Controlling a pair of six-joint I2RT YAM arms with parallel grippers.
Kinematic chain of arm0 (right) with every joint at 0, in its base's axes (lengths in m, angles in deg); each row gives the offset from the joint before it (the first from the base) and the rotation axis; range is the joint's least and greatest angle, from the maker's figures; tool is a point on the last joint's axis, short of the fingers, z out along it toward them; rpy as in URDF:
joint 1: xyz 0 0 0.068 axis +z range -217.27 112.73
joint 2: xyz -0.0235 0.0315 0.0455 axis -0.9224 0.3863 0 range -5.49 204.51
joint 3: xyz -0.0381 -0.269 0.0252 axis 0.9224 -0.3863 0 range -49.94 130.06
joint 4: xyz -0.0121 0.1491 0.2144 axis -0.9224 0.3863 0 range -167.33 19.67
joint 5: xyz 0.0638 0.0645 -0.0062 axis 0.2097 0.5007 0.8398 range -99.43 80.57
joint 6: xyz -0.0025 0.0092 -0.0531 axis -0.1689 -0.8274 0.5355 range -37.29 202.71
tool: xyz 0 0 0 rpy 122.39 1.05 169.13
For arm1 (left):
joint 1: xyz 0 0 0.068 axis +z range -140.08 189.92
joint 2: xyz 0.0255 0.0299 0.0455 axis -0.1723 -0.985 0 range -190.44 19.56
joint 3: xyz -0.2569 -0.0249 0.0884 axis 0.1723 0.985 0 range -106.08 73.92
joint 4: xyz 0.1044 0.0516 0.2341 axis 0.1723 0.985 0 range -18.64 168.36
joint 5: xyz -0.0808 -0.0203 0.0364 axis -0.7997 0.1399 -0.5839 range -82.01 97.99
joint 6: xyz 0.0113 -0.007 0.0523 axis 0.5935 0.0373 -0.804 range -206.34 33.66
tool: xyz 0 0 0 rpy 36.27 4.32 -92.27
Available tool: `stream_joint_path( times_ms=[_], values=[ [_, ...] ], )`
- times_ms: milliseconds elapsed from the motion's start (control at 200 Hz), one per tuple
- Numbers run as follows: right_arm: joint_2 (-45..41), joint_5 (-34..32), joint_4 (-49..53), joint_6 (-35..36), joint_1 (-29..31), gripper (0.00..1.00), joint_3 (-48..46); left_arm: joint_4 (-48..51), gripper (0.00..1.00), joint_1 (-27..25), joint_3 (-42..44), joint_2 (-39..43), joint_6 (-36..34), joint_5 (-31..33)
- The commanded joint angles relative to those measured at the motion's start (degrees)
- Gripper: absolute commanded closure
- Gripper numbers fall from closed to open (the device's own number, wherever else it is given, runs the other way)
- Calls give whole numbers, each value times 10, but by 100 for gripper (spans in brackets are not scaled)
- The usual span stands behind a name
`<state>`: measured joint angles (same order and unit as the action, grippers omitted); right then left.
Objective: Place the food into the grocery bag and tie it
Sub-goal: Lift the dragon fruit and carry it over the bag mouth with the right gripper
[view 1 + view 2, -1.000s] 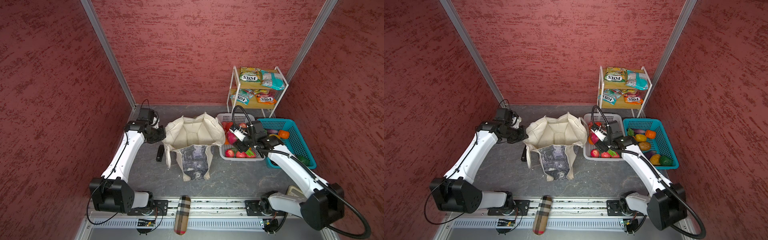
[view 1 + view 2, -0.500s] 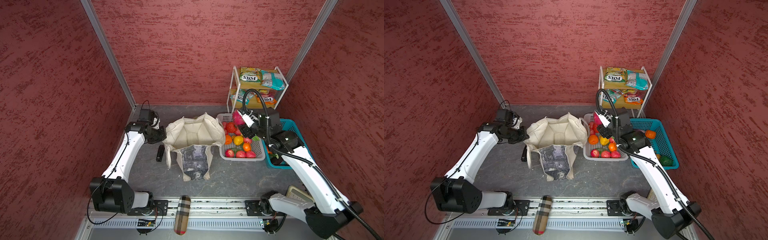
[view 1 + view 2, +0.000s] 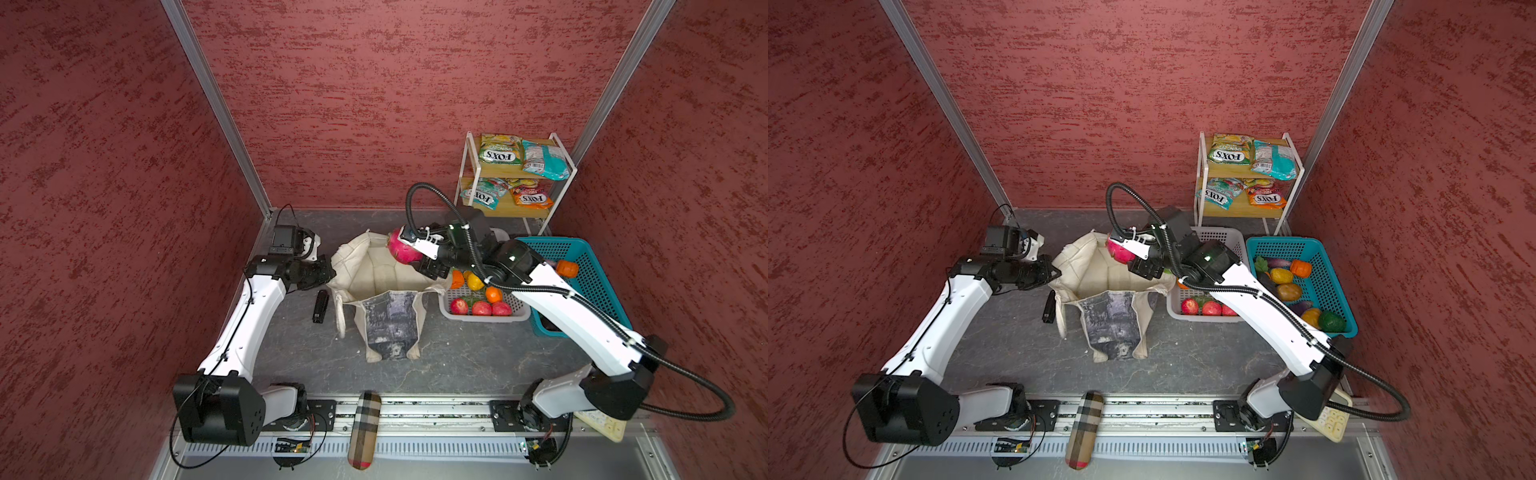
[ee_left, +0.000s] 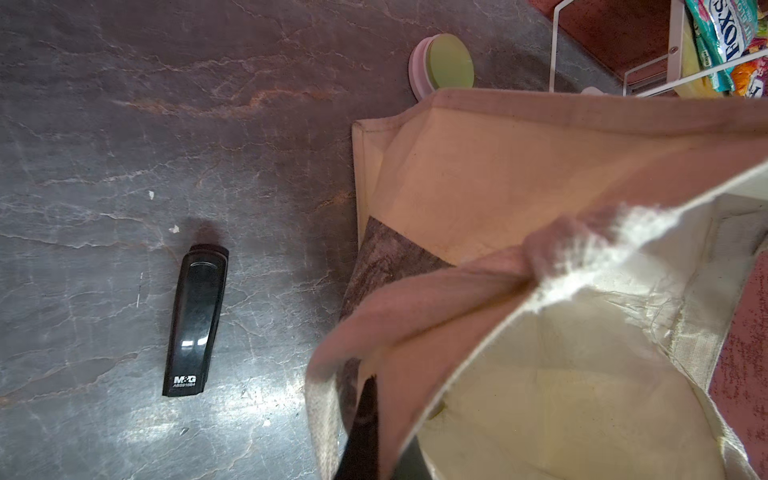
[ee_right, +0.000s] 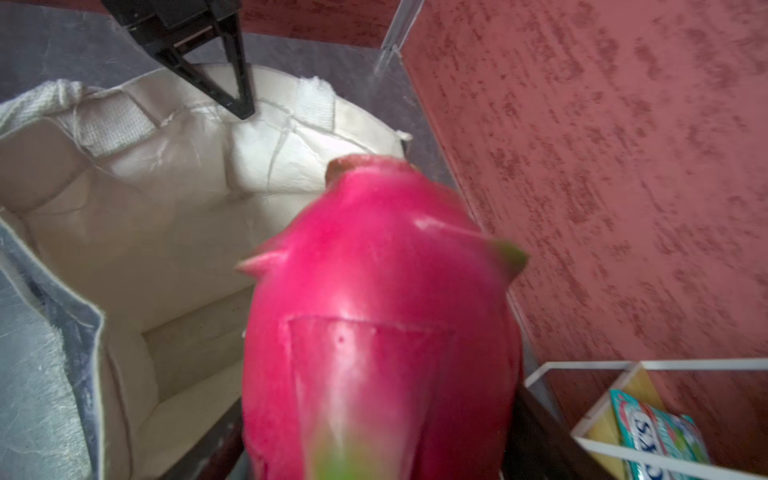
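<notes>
left pincer clamped on floppy canvas bag rim | right pincer wide, gripping glossy oval dragon fruit

Grey tabletop: tote, stapler, white basket, blue basket, rack.

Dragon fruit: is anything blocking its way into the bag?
Nothing visible does. The right gripper holds the dragon fruit just above the far rim of the grocery bag. The left gripper pinches the bag's left rim, so the mouth gapes open, with nothing lying across it.
</notes>
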<state>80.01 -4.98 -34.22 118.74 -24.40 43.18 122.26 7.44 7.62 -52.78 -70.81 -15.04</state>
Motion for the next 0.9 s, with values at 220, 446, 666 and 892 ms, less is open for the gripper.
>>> stream_joint_path(
  times_ms=[220,446,666,892],
  values=[
    [64,67,13,44,4,37,63,-53,100,32,33,17,-10,-56],
    [118,90,30,60,7,38,114,-58,100,36,41,26,-9,-59],
    [154,117,36,54,12,38,111,-62,100,36,43,32,-9,-59],
    [158,128,24,39,20,38,62,-65,100,36,45,32,-9,-62]
  ],
)
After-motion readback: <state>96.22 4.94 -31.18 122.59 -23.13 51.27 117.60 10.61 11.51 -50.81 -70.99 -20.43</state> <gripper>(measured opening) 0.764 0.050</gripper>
